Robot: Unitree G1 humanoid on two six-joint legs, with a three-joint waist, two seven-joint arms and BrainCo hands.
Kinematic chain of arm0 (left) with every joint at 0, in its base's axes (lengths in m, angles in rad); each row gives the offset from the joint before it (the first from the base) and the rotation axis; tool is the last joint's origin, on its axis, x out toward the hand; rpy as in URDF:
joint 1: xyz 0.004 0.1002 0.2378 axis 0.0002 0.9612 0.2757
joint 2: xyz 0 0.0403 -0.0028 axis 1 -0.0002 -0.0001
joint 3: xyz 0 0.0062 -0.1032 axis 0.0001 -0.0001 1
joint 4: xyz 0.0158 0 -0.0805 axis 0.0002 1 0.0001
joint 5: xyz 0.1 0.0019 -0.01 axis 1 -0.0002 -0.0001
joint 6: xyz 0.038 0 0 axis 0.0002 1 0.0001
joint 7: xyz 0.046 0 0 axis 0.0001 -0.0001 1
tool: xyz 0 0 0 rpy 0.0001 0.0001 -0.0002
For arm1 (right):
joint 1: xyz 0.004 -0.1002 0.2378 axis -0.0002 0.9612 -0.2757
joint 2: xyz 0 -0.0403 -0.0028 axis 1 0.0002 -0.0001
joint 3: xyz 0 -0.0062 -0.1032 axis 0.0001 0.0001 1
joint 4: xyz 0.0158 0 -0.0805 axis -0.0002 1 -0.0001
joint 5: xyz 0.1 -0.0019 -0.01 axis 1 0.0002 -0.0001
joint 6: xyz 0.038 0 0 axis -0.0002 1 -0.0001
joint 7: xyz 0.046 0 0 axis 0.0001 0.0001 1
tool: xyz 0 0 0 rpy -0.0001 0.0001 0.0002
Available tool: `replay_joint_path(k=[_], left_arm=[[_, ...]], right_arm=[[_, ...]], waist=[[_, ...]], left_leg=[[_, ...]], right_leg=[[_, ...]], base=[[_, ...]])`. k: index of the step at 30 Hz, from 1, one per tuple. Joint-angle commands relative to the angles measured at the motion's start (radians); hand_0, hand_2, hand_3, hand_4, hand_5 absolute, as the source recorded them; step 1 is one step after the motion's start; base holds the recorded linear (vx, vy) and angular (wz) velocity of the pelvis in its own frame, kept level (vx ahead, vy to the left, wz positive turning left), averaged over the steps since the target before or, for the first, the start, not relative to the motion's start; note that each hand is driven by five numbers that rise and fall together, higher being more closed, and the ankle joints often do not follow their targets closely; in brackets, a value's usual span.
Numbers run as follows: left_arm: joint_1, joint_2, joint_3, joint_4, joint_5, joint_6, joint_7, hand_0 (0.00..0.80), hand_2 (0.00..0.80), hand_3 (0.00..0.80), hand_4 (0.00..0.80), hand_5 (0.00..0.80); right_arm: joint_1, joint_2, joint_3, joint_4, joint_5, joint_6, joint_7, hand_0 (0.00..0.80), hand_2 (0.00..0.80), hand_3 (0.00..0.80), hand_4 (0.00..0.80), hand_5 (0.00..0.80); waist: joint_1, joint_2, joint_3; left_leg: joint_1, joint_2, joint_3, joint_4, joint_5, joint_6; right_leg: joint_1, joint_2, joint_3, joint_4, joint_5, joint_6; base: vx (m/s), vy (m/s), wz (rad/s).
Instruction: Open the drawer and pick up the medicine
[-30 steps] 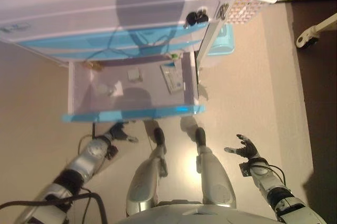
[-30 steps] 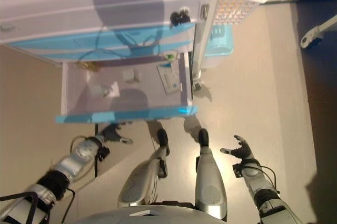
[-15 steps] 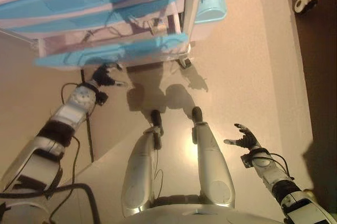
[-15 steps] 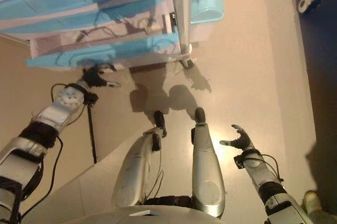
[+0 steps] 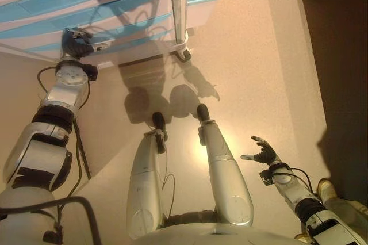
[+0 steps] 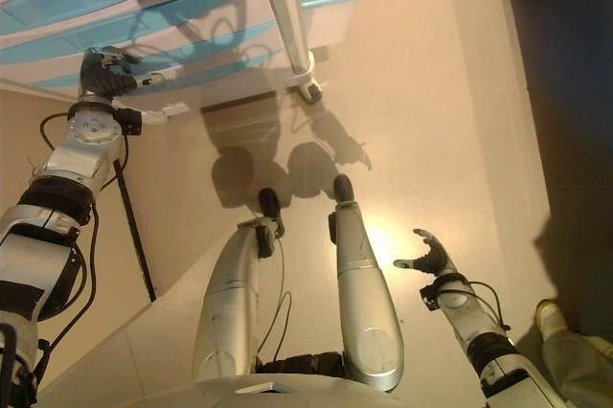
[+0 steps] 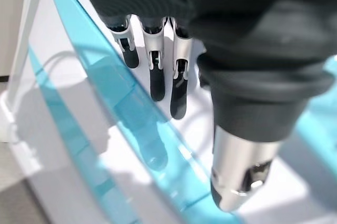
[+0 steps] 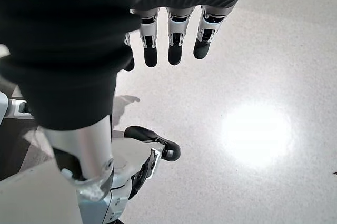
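Left hand (image 5: 76,42) is up against the pale drawer cabinet (image 5: 86,3), fingers (image 7: 156,71) straight and loosely spread just before a blue drawer front (image 7: 131,108). No medicine shows in either hand. Over on the right, the right hand (image 5: 261,153) hangs above the floor (image 5: 259,72), fingers relaxed, empty.

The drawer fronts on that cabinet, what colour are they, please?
Translucent light blue drawer fronts, clearest in the left wrist view.

No readable text, label, number or sign anywhere — none on the blue-fronted drawer cabinet (image 5: 103,3), none on the pale floor (image 5: 253,72), none beside either hand.
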State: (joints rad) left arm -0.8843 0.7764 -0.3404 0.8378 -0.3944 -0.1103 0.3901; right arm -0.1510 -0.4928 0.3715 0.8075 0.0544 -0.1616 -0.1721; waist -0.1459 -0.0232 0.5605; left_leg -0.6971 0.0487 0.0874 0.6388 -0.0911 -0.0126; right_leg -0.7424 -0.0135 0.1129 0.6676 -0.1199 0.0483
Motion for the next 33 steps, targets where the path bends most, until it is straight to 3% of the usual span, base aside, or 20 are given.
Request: replay_joint_path(k=[1, 4, 5, 6, 8, 15, 20, 25, 27, 33], left_arm=[[-0.119, 0.091, 0.092, -0.013, -0.020, -0.120, 0.095, 0.000, 0.000, 0.000, 0.000, 0.000], [-0.135, 0.107, 0.101, -0.015, -0.055, -0.150, 0.107, 0.000, 0.000, 0.000, 0.000, 0.000], [-0.137, 0.110, 0.100, -0.016, -0.057, -0.152, 0.101, 0.000, 0.000, 0.000, 0.000, 0.000], [-0.139, 0.115, 0.099, -0.019, -0.050, -0.149, 0.095, 0.000, 0.000, 0.000, 0.000, 0.000], [-0.134, 0.118, 0.092, -0.023, -0.040, -0.133, 0.075, 0.000, 0.000, 0.000, 0.000, 0.000], [-0.007, 0.080, 0.117, -0.054, -0.112, -0.100, -0.111, 0.000, 0.000, 0.000, 0.000, 0.000], [0.252, -0.051, 0.181, -0.147, -0.267, -0.118, -0.355, 0.000, 0.000, 0.000, 0.000, 0.000], [0.517, -0.244, 0.220, -0.179, -0.355, -0.132, -0.474, 0.000, 0.000, 0.000, 0.000, 0.000], [0.622, -0.333, 0.232, -0.146, -0.346, -0.126, -0.520, 0.000, 0.000, 0.000, 0.000, 0.000], [0.787, -0.467, 0.225, 0.052, -0.219, -0.106, -0.540, 0.000, 0.000, 0.000, 0.000, 0.000]], right_arm=[[0.063, -0.003, 0.034, -0.021, -0.001, -0.019, -0.011, 0.000, 0.000, 0.000, 0.000, 0.000], [0.067, -0.005, 0.032, -0.015, -0.005, -0.029, -0.006, 0.000, 0.000, 0.000, 0.000, 0.000], [0.070, -0.004, 0.032, -0.012, -0.005, -0.032, -0.006, 0.000, 0.000, 0.000, 0.000, 0.000], [0.068, -0.005, 0.031, -0.010, -0.007, -0.033, -0.002, 0.000, 0.000, 0.000, 0.000, 0.000], [0.064, -0.004, 0.029, -0.005, -0.007, -0.032, 0.003, 0.000, 0.000, 0.000, 0.000, 0.000], [0.067, 0.012, 0.015, 0.004, -0.019, -0.029, 0.013, 0.000, 0.000, 0.000, 0.000, 0.000], [0.090, 0.042, -0.036, 0.025, -0.008, -0.032, 0.049, 0.000, 0.000, 0.000, 0.000, 0.000], [0.124, 0.094, -0.097, 0.089, 0.035, -0.049, 0.111, 0.000, 0.000, 0.000, 0.000, 0.000], [0.139, 0.120, -0.127, 0.125, 0.059, -0.046, 0.151, 0.000, 0.000, 0.000, 0.000, 0.000], [0.169, 0.172, -0.187, 0.199, 0.127, -0.011, 0.261, 0.000, 0.000, 0.000, 0.000, 0.000]], waist=[[-0.014, -0.015, -0.059], [-0.015, -0.012, -0.060], [-0.013, -0.006, -0.063], [-0.014, -0.010, -0.063], [-0.010, -0.007, -0.067], [0.008, 0.003, -0.086], [0.039, 0.013, -0.116], [0.078, 0.018, -0.181], [0.095, 0.021, -0.221], [0.132, 0.031, -0.339]], left_leg=[[0.042, -0.064, 0.048, 0.053, -0.149, 0.103], [0.057, -0.067, 0.049, 0.043, -0.150, 0.103], [0.070, -0.070, 0.041, 0.049, -0.181, 0.100], [0.060, -0.071, 0.050, 0.040, -0.150, 0.102], [0.070, -0.075, 0.051, 0.030, -0.147, 0.100], [0.143, -0.094, 0.038, -0.040, -0.124, 0.094], [0.240, -0.116, 0.011, -0.126, -0.094, 0.083], [0.344, -0.140, -0.026, -0.222, -0.058, 0.070], [0.399, -0.145, -0.045, -0.274, -0.043, 0.061], [0.557, -0.128, -0.086, -0.439, -0.002, 0.040]], right_leg=[[0.027, 0.021, -0.037, -0.057, 0.040, -0.038], [0.042, 0.019, -0.035, -0.066, 0.040, -0.037], [0.054, 0.021, -0.033, -0.057, 0.011, -0.032], [0.049, 0.017, -0.035, -0.073, 0.041, -0.036], [0.062, 0.015, -0.035, -0.083, 0.041, -0.036], [0.136, 0.005, -0.035, -0.139, 0.044, -0.029], [0.240, -0.019, -0.048, -0.218, 0.051, -0.020], [0.371, -0.046, -0.072, -0.319, 0.061, -0.012], [0.441, -0.050, -0.086, -0.369, 0.061, -0.013], [0.611, -0.039, -0.126, -0.481, 0.051, -0.023]], base=[[-0.083, -0.019, 0.01], [0.005, 0.004, 0.03], [0.000, 0.006, 0.07], [-0.003, 0.002, 0.08], [-0.045, -0.013, 0.03], [0.008, -0.019, 0.02], [0.054, -0.055, 0.01], [0.090, -0.067, 0.10], [0.130, -0.074, 0.13], [0.112, -0.063, 0.21]])
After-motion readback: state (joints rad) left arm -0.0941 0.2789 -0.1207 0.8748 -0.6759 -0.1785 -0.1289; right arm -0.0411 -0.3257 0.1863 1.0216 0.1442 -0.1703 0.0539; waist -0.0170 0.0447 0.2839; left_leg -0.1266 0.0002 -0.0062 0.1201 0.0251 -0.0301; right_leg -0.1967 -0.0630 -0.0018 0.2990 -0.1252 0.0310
